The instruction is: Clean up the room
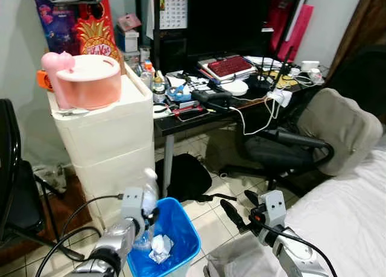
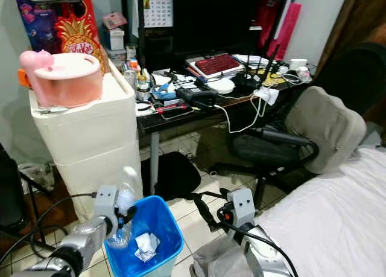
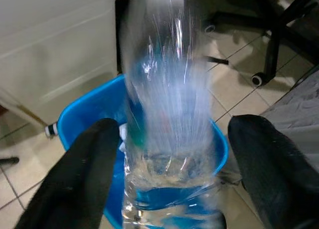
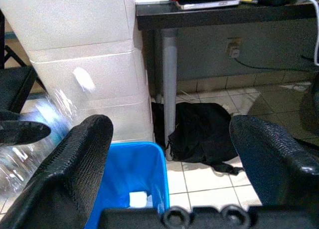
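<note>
A clear plastic bottle (image 3: 169,114), blurred by motion, stands upright between the spread fingers of my left gripper (image 3: 169,154), right above a blue waste bin (image 1: 192,229). This gripper is open; its fingers (image 3: 84,169) flank the bottle loosely. Beside the white drawer unit, the bottle (image 1: 148,219) hangs over the bin's near-left rim. White crumpled paper (image 1: 160,248) lies inside the bin. My right gripper (image 1: 238,210) hovers open and empty just right of the bin, in front of the bed.
A white drawer unit (image 1: 108,138) with a pink tub stands behind the bin. A black bag (image 1: 187,177) lies under the cluttered desk (image 1: 181,123). An office chair (image 1: 313,138) is at the right, a bed (image 1: 344,216) at the near right, and a black chair (image 1: 12,186) at the left.
</note>
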You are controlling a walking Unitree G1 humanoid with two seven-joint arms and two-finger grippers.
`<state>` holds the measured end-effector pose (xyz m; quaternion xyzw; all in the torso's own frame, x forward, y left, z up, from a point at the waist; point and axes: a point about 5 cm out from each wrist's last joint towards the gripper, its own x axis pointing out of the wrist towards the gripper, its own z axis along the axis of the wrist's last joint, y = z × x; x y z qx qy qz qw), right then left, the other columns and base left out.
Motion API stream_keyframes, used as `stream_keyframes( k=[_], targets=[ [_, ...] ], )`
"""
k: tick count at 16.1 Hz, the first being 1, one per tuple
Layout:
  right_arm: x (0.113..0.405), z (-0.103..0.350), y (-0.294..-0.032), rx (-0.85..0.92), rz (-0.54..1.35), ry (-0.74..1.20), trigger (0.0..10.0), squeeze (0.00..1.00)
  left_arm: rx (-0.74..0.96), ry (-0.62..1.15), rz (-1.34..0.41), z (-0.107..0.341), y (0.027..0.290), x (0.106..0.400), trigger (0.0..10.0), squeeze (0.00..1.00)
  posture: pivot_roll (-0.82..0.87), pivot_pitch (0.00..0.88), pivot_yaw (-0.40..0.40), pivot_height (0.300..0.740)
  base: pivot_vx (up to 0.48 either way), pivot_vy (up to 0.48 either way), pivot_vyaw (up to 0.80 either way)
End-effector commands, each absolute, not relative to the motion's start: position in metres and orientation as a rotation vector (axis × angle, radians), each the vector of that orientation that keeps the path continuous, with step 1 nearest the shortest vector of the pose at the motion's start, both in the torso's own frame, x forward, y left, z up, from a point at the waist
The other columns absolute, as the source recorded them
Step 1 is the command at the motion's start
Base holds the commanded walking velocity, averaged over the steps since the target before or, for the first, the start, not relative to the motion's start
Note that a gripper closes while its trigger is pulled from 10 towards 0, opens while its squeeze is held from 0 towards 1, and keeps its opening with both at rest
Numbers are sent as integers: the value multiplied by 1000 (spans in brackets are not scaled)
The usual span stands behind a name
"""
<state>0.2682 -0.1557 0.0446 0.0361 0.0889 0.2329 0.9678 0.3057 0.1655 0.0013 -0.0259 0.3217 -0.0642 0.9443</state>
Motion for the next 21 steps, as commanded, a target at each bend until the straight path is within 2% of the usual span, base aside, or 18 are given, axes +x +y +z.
stream_keyframes(
  k=[1, 2, 3, 5, 6, 8, 10, 12, 14, 18, 21],
  targets=[
    [269, 48, -160, 63, 458, 175, 10000, 0, -71, 679, -127, 0, 163, 306, 10000, 1000, -17, 65, -85, 740, 0, 0, 0],
    [269, 47, -158, 64, 460, 178, 10000, 0, -73, 710, -121, -6, 163, 300, 10000, 1000, -12, 56, -82, 740, 0, 0, 0],
    [271, 47, -156, 66, 461, 179, 10000, 0, -67, 717, -124, -8, 163, 297, 10000, 0, -1, 44, -74, 740, 0, 0, 0],
    [274, 48, -156, 72, 450, 172, 10000, 0, 46, 671, -163, -9, 168, 294, 10000, 0, 7, 30, -65, 740, 0, 0, 0],
    [275, 50, -156, 77, 440, 163, 10000, 0, 62, 591, -189, -3, 168, 298, 10000, 0, 16, 24, -63, 740, 0, 0, 0],
    [276, 52, -160, 83, 409, 141, 10000, 0, 102, 290, -281, 27, 163, 302, 10000, 0, 48, 8, -64, 740, 0, 0, 0],
    [276, 56, -164, 72, 350, 104, 10000, 0, 143, 90, -292, 60, 158, 292, 10000, 0, 75, 0, -67, 740, 0, 0, 0],
    [275, 66, -174, 38, 253, 30, 10000, 0, 93, -63, -318, 93, 148, 279, 10000, 0, 87, 0, -71, 740, 0, 0, -384],
    [273, 62, -181, 31, 201, 41, 10000, 0, 102, -98, -330, 98, 140, 275, 10000, 0, 85, 0, -71, 740, 0, 0, -756],
    [277, 57, -182, 15, 202, 67, 10000, 0, 111, -62, -302, 100, 131, 279, 10000, 0, 54, 0, -74, 740, 0, 0, -745],
    [277, 58, -188, -1, 196, 65, 10000, 0, 108, -32, -328, 95, 125, 279, 10000, 0, 33, 0, -72, 740, 0, -480, -744]
  ],
)
